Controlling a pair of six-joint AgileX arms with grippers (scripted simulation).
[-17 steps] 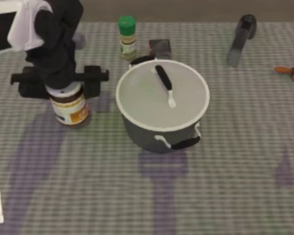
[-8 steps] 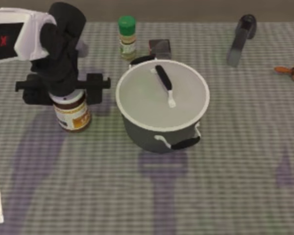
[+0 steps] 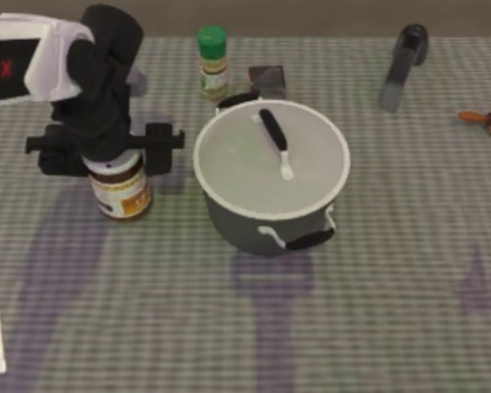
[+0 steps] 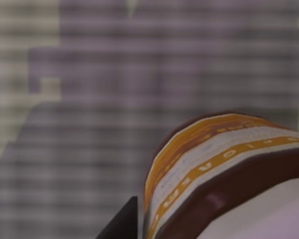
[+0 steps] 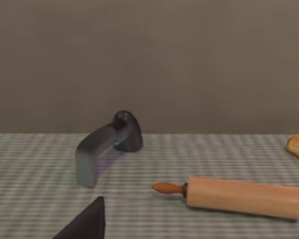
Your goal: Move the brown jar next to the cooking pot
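Top view: brown jar [image 3: 120,187] upright on table [image 3: 376,270], left of cooking pot [image 3: 271,174], near but apart. Orange-and-white label, dark contents visible; lid hidden under our left gripper [image 3: 106,147], which sits atop jar. We cannot tell its finger state. Green-capped bottle [image 3: 213,62] behind pot.

Left wrist view: jar label [image 4: 209,159] fills corner, cut off by frame.

Right wrist view: rolling pin [image 5: 239,195], grey curved tool [image 5: 104,147]; right gripper barely seen.
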